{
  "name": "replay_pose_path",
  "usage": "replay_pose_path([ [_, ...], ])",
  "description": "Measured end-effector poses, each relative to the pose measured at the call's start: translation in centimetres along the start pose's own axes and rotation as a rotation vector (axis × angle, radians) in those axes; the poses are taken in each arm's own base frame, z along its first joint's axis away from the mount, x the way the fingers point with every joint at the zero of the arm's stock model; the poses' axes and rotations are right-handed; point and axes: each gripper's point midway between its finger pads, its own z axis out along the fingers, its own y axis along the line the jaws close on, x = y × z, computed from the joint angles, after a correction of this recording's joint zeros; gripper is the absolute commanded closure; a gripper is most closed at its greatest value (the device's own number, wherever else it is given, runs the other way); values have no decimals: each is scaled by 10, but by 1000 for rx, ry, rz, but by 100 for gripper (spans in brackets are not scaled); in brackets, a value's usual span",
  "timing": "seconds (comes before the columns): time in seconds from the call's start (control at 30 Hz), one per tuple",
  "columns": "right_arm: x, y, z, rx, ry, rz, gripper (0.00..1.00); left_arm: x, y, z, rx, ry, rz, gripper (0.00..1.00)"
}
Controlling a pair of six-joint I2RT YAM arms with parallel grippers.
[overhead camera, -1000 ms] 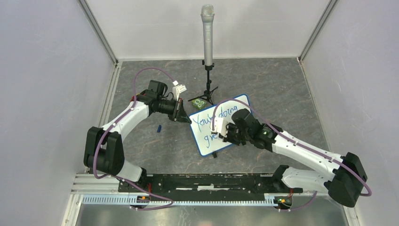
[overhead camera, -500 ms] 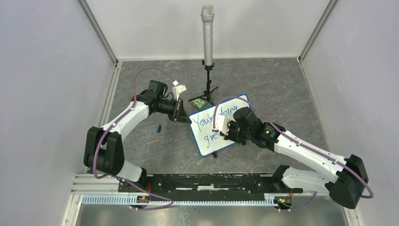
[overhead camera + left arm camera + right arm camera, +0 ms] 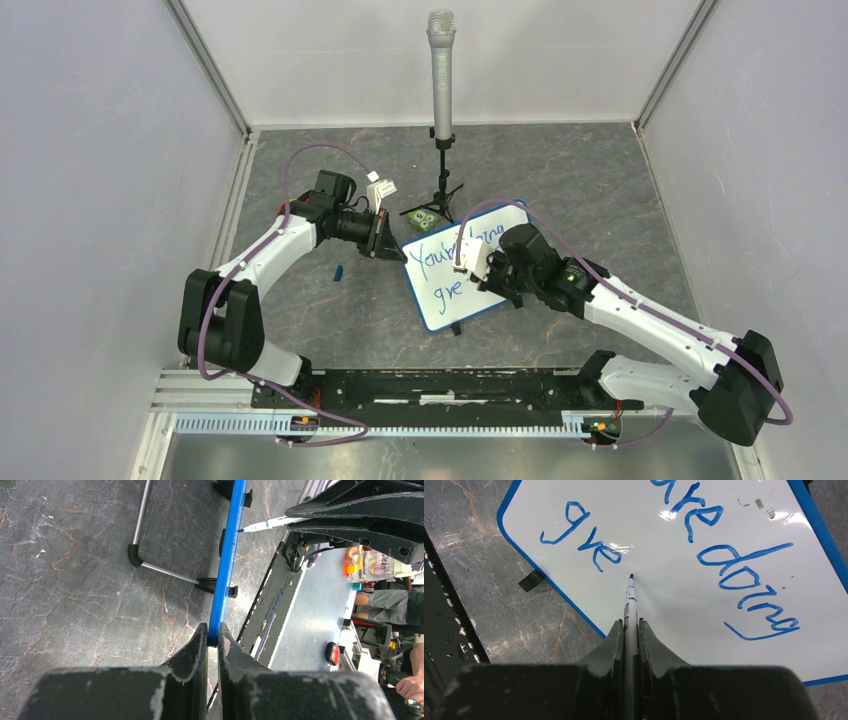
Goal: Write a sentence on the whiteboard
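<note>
Item: whiteboard [image 3: 462, 310], white face, blue edge, black feet; lies mid-bench, turned askew, between the two arms and just in front of a microphone stand [image 3: 441, 190]. Bench [image 3: 300, 310]: grey, marbled. Sentence [image 3: 724, 565]: blue handwriting, upper line "You're doing", lower line "gre". Left tool [image 3: 213, 632]: jaws nearly together, pinching the whiteboard's blue edge at its left corner. Right tool [image 3: 630, 630]: jaws closed on a thin marker [image 3: 630, 597], which points out straight ahead of the fingers, over the whiteboard's middle. Marker tip: at the white face just right of "gre". Also on the bench: a small green object [image 3: 425, 217] touching the whiteboard's far edge; a small blue piece [image 3: 339, 272] beside the left arm.
</note>
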Motion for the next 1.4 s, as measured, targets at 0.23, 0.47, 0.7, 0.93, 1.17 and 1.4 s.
replay_pose_path([
  [0.23,0,0,0,1,-1,8,100,0,0,0,0,0,0,98],
  [0.47,-1,-1,3,5,-2,16,100,0,0,0,-1,0,0,98],
  [0.7,-5,-2,5,0,-10,26,100,0,0,0,-1,0,0,98],
  [0.93,-8,2,7,-23,-23,29,100,0,0,0,-1,0,1,98],
  [1.17,0,12,10,-63,-20,32,100,0,0,0,-1,0,1,97],
  [1.4,7,18,10,-75,-15,29,100,0,0,0,-1,0,1,98],
])
